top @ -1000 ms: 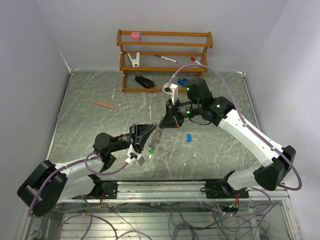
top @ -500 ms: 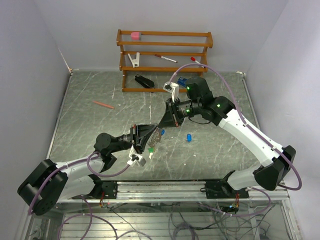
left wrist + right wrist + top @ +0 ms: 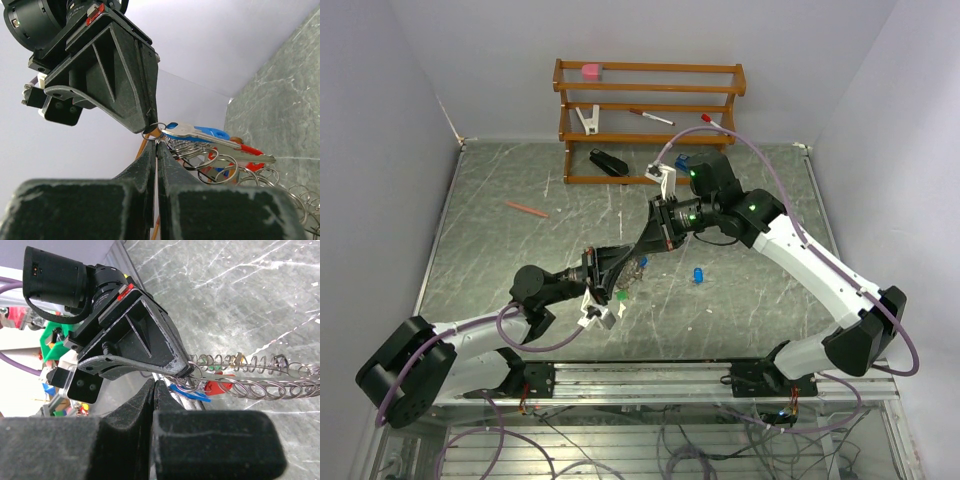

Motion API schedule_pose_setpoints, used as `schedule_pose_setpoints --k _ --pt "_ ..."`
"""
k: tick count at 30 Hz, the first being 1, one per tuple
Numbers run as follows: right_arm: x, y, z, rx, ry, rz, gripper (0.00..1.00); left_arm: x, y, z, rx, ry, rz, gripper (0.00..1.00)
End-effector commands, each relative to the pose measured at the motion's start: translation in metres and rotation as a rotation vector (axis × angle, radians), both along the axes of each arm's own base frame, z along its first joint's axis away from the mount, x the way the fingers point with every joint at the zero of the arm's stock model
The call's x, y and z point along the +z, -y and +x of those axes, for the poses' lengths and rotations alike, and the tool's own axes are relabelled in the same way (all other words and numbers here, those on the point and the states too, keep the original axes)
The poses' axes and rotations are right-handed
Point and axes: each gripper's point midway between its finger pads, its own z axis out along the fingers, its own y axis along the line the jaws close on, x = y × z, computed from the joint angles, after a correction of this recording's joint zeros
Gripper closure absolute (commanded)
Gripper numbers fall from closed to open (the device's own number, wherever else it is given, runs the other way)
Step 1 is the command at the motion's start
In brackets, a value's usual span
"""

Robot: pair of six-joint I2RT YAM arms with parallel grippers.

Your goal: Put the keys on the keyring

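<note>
Above the counter (image 3: pixel 520 260), left claw (image 3: pixel 156 150) clamped the keyring (image 3: pixel 260 387), right claw (image 3: pixel 153 386) clamped a loop of it, so steady alignment seemed vital.

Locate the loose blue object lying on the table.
Top view: the blue object lies alone on the table, right of the keyring and the right gripper.

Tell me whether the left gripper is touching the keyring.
Touching. In the right wrist view the left gripper pinches a loop of the keyring between closed tips.
</note>
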Motion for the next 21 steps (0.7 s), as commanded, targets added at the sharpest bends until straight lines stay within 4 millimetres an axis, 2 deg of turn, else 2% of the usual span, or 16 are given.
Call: schedule_pose_setpoints --k 1,7,14,17,21 --pt "0.018 -0.006 -0.005 0.006 -0.035 0.06 1.0 0.038 -0.004 -0.002 0.014 0.075 -0.106 0.93" --pt "0.022 -0.008 -0.008 0.01 -0.06 0.087 1.0 0.042 -0.007 0.001 0.029 0.045 -0.136 0.93" --pt "0.025 -0.009 -0.011 0.019 -0.084 0.101 0.88 0.049 -0.011 0.002 0.037 0.015 -0.18 0.93" --pt "0.026 -0.009 -0.012 0.022 -0.083 0.104 0.87 0.05 -0.011 0.003 0.036 -0.001 -0.191 0.93" --pt "0.038 -0.008 -0.008 0.019 -0.042 0.113 0.83 0.049 -0.011 0.002 0.03 -0.013 -0.2 0.93"
